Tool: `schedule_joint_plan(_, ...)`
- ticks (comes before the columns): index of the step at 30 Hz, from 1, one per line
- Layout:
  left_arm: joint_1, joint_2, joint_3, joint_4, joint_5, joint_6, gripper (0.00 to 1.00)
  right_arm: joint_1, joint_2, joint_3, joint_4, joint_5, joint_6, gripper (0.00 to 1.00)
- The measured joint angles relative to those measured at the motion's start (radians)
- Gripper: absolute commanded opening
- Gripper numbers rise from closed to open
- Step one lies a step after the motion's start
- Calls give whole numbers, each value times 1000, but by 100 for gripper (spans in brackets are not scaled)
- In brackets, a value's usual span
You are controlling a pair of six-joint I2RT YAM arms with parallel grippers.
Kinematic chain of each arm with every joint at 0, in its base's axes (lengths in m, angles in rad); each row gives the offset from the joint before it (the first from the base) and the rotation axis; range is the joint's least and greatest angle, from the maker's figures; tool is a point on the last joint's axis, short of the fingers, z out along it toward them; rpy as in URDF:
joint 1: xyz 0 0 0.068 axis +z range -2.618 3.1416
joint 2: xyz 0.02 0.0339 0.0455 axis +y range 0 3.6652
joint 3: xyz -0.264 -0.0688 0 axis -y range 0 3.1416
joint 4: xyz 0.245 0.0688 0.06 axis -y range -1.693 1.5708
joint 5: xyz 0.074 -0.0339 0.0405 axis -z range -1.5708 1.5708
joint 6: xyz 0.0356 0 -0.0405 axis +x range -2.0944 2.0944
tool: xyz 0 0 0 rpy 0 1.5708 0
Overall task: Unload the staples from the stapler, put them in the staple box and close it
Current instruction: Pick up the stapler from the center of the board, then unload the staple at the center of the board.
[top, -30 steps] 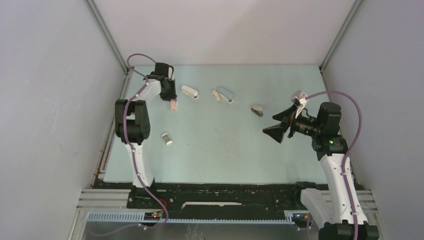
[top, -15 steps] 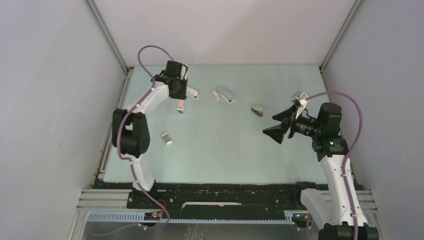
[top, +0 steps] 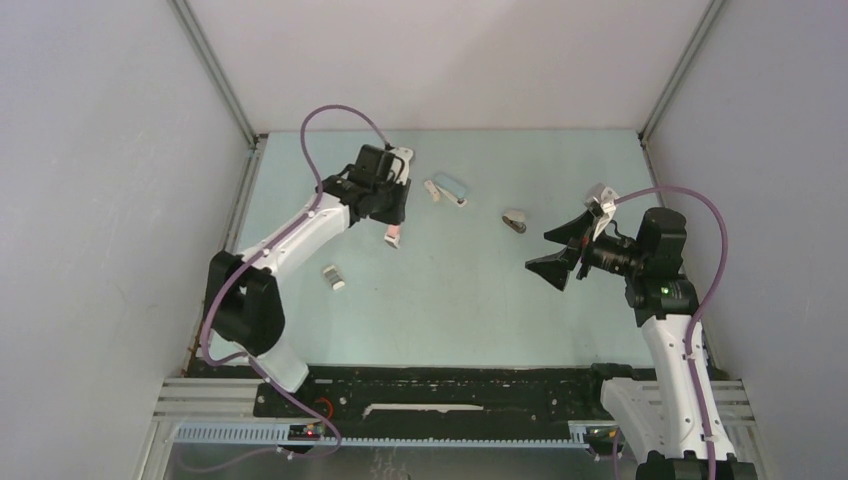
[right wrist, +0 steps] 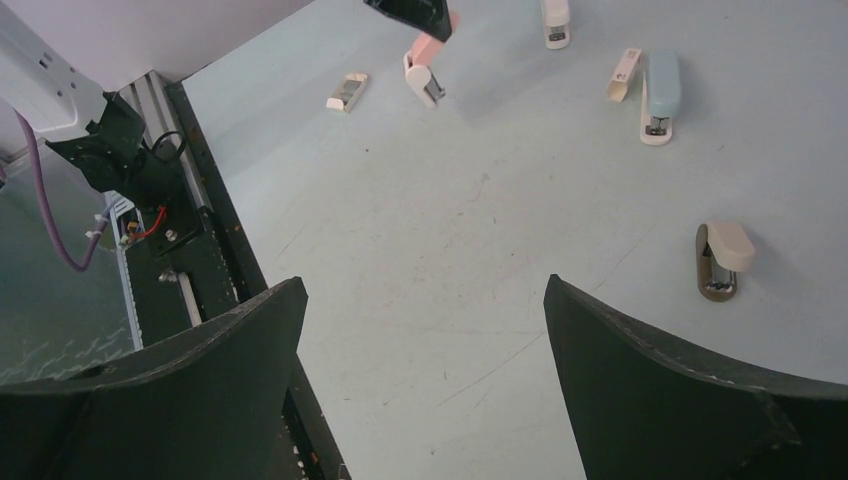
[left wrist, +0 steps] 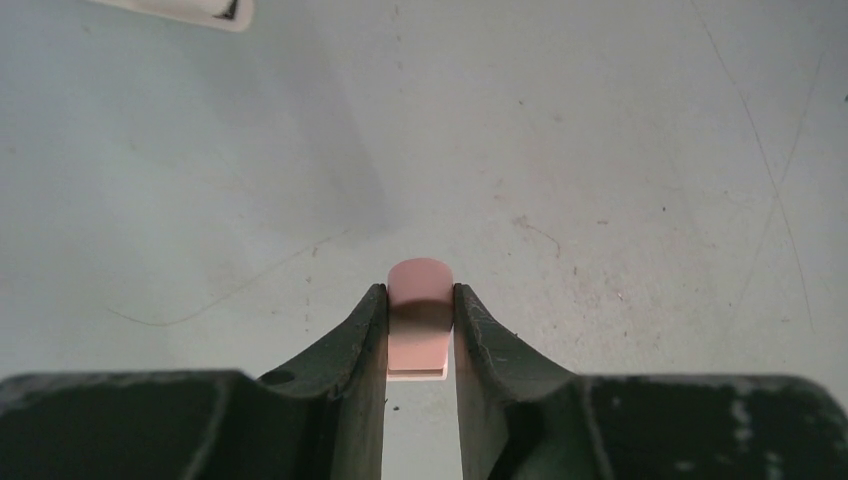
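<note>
Pose: left arm stretched diagonally toward the far middle of the table (top: 450,320). Left gripper (left wrist: 420,335) points down, its black fingers clamped on the sides of a pink stapler (left wrist: 419,300): smooth plastic, rounded end, held clear of the surface. Right arm is bent at the right edge; right gripper (right wrist: 420,290) is spread wide, holding nothing. Staples are too small to make out. Light-blue stapler (right wrist: 660,95) and tan stapler (right wrist: 722,258) lie on the scuffed pale-green top.
</note>
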Motion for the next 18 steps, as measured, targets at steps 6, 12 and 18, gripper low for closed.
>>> schedule_joint_plan(6, -58, -5, -81, 59, 18, -11, 0, 0, 0, 0, 0, 0, 0, 100)
schedule_joint_plan(12, -160, -5, -97, 112, 26, -4, 0, 0, 0, 0, 0, 0, 0, 100)
schedule_joint_plan(18, -253, 33, -95, 135, 42, 32, 0, 0, 0, 0, 0, 0, 0, 100)
